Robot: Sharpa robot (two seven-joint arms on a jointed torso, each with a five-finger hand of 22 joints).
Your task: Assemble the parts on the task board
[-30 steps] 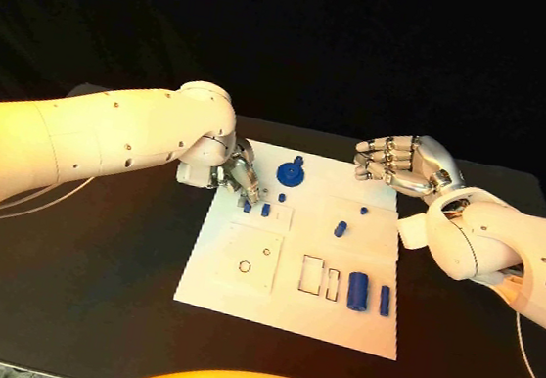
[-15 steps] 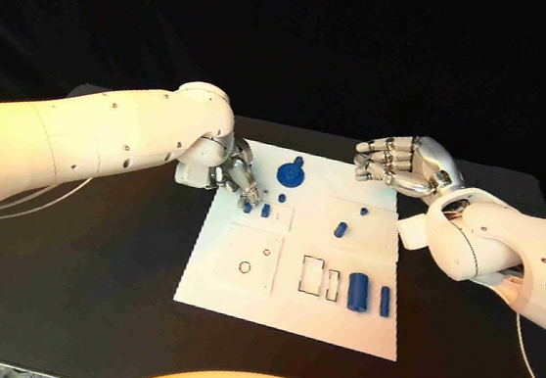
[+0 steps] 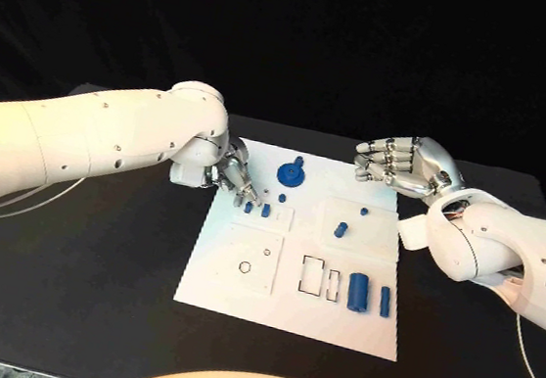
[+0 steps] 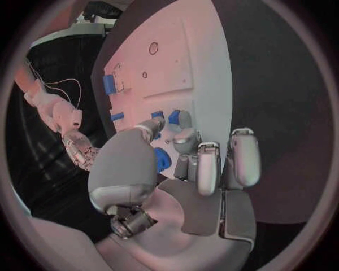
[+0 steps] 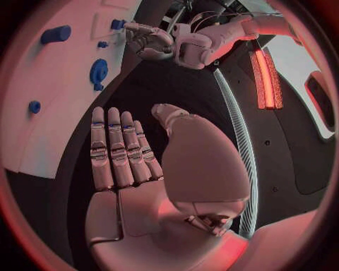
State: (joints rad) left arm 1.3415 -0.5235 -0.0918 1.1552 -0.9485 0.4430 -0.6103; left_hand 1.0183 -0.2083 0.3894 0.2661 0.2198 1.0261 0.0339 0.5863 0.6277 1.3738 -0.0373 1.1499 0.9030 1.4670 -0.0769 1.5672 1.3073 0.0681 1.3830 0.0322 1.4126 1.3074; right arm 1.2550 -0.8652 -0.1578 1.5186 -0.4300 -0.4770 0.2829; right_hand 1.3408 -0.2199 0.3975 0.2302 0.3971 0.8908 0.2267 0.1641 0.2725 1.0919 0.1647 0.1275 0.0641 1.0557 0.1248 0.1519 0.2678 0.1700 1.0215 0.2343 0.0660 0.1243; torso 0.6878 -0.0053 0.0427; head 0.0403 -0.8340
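Note:
The white task board [image 3: 286,296] lies mid-table. My left hand [image 3: 229,177] is at its far left edge, where two small blue pegs [image 3: 249,207] stand side by side. In the left wrist view the thumb and a fingertip [image 4: 183,119] hover near the pegs [image 4: 174,117]. My right hand [image 3: 400,164] hovers off the board's far right corner, holding nothing, with its fingers [image 5: 116,149] straight and side by side. Also on the board are a round blue knob [image 3: 291,172], a short peg [image 3: 340,229] and two blue cylinders [image 3: 358,291].
The board has a round hole [image 3: 245,267] and rectangular slots [image 3: 312,275] near its front. Black tabletop [image 3: 71,283] surrounds it. My left forearm [image 3: 95,143] spans the table's left side and my right forearm [image 3: 520,253] the right.
The left hand's fingers have lifted slightly away from the pegs. The right hand and the blue parts have stayed put.

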